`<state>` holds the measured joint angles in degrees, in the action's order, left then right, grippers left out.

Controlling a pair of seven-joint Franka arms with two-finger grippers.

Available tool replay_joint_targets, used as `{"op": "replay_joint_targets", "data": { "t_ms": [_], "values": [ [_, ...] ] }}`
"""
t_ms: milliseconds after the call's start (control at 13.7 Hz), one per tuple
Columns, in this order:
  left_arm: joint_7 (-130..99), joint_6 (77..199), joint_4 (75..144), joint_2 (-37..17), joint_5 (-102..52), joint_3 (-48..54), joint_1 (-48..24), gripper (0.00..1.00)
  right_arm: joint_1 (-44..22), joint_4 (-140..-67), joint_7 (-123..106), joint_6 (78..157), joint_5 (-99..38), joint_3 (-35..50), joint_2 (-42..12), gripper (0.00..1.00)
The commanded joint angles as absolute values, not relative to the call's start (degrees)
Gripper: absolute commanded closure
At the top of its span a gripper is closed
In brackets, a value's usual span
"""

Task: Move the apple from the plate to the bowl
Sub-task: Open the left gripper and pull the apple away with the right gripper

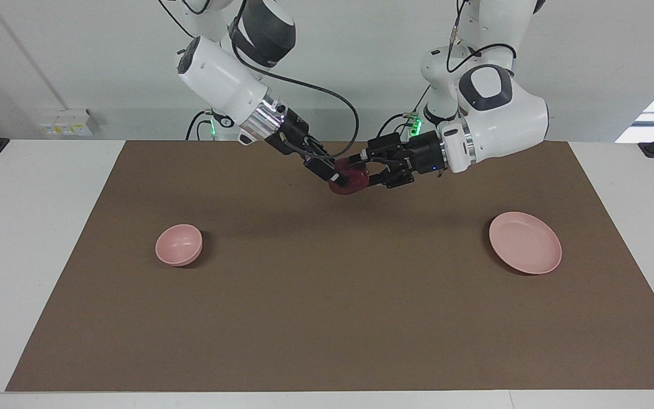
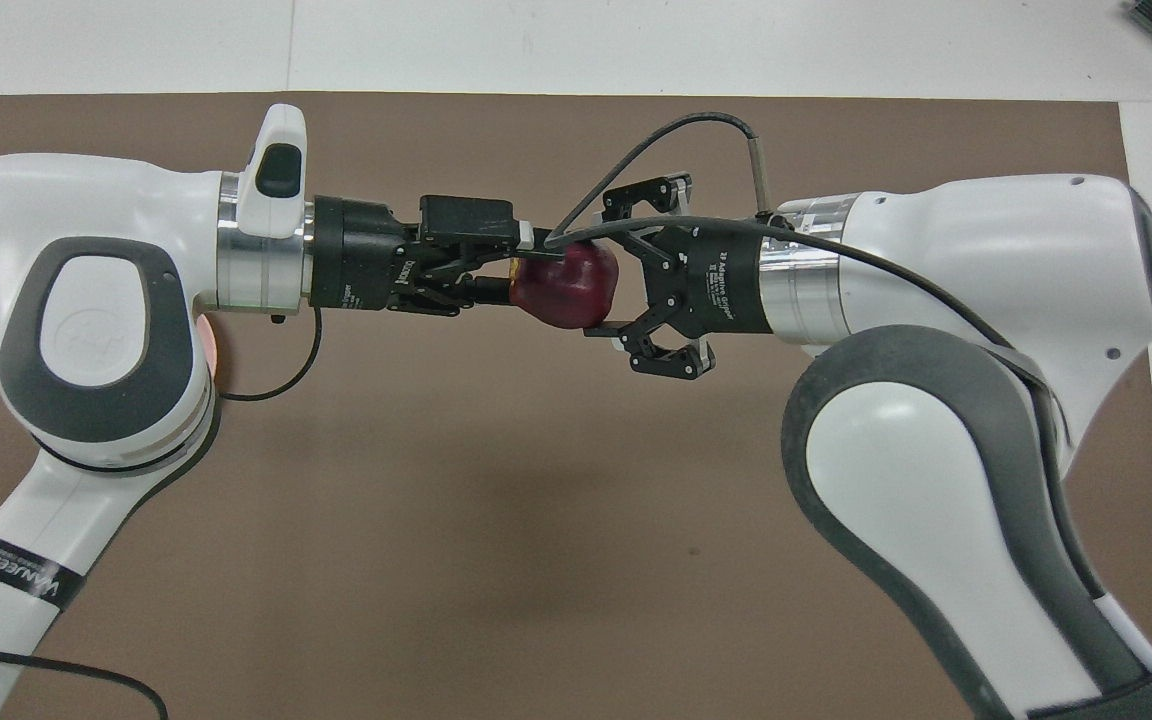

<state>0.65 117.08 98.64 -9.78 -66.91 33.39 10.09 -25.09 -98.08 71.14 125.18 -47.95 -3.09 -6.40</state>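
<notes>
Left gripper (image 1: pixel 364 168) opens while right gripper (image 1: pixel 334 172) holds apple (image 1: pixel 349 180) in mid-air over the mat, between bowl (image 1: pixel 179 244) and plate (image 1: pixel 524 242). Handover step; now, left lets go.

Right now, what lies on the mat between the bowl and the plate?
Nothing: in the facing view the brown mat between bowl and plate is bare. The apple hangs above it, between both grippers.

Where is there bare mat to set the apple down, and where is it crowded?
Free: the brown mat between the bowl and the plate. Crowded: mid-table, where the left gripper and right gripper meet around the raised apple.
</notes>
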Motion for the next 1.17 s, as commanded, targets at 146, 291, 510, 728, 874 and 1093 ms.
{"op": "replay_joint_targets", "data": {
  "t_ms": [146,291,510,728,874,1093],
  "values": [
    [-2.02,116.63,99.05,-7.91,-67.41,33.49,10.72,0.0,-23.74,-97.56,68.22,123.93,-44.58,-3.43,-6.5,1.0],
    [-2.2,116.46,99.05,-7.91,-67.24,33.31,10.72,0.0,-23.47,-97.65,65.84,122.88,-41.5,-3.51,-6.5,1.0],
    [-2.11,116.28,98.96,-7.03,-58.14,33.22,10.9,0.0,-22.42,-97.65,61.28,121.3,-35.53,-3.52,-6.5,1.0],
    [-1.93,110.94,98.96,-6.5,-47.49,32.26,13.17,0.0,-19.52,-97.91,49.35,116.82,-28.94,-3.52,-6.42,1.0],
    [-1.67,108.82,98.96,-6.42,-41.51,31.91,14.41,0.0,-17.41,-98.17,39.6,113.31,-23.76,-3.52,-6.42,1.0],
    [-1.67,106.96,99.05,-6.33,-28.27,31.73,15.56,0.0,-16.35,-100.1,26.05,112.85,-14.53,-3.52,-6.85,1.0]
  ]
}}
